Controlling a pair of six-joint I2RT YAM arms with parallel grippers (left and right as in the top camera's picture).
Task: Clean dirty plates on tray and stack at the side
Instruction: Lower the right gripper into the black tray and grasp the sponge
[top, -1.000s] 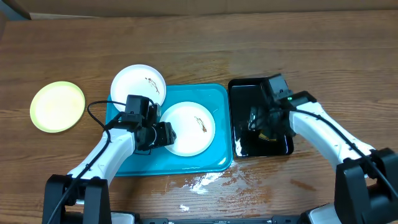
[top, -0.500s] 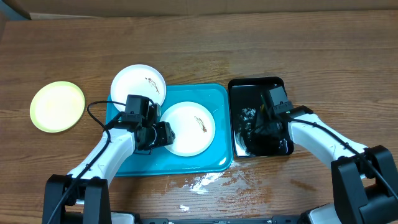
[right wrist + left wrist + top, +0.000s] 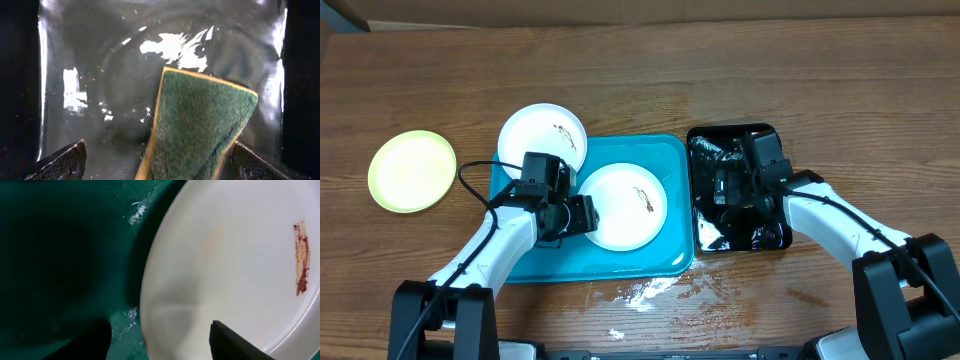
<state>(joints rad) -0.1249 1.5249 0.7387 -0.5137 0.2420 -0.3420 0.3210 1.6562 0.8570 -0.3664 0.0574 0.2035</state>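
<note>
Turquoise tray (image 3: pixel 630 262) and black tray (image 3: pixel 770 240) at its 3 o'clock are both wet. The white plate (image 3: pixel 630 215) mid-tray may skid when scrubbed: the left gripper (image 3: pixel 585 213) has its fingers spread astride its 9 o'clock rim. A second white plate (image 3: pixel 542 135) crowds 11 o'clock. The right gripper (image 3: pixel 160 162) gapes around the sponge (image 3: pixel 200 125), pinching nothing; it may drip.

Overhead looks straight down on the table (image 3: pixel 640 70). Left wrist sits close above its centre white plate (image 3: pixel 225 255); right wrist, seemingly, close above its black tray (image 3: pixel 100 75).
</note>
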